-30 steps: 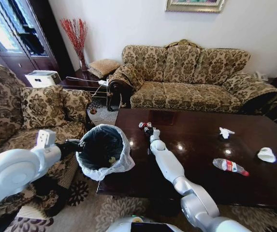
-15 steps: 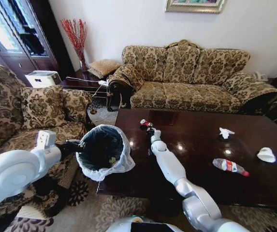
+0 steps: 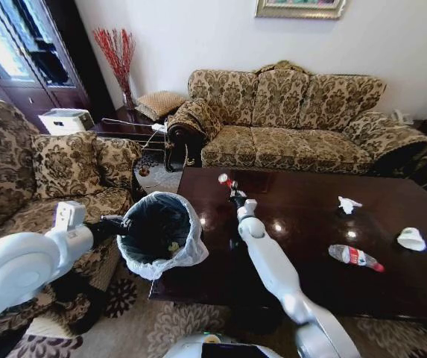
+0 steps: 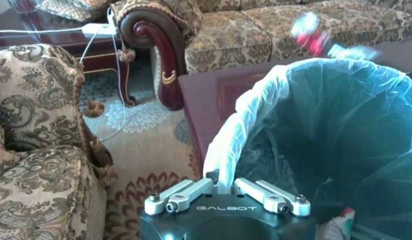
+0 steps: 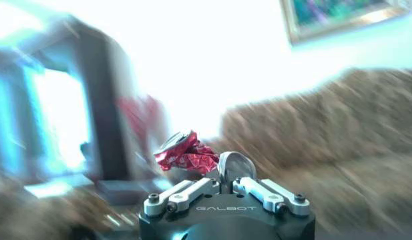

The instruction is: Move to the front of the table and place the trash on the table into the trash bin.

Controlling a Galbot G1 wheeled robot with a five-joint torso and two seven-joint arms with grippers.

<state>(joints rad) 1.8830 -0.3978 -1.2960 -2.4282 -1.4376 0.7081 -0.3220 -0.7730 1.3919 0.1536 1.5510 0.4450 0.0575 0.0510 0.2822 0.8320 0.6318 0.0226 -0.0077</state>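
In the head view, a crumpled red can is held clamped in the right claw above the left end of the dark surface. The trash bin is gripped at its lined rim by the left claw, just beside the surface's left edge. A clear bottle and white tissues lie on the surface's right half.

In the left wrist view, the left claw is closed on the bin's white liner.

In the right wrist view, the red can is pinched at the right claw.

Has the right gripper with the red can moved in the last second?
Yes. The right gripper, shut on the red can, has risen clearly toward the sofa, judged against the table.
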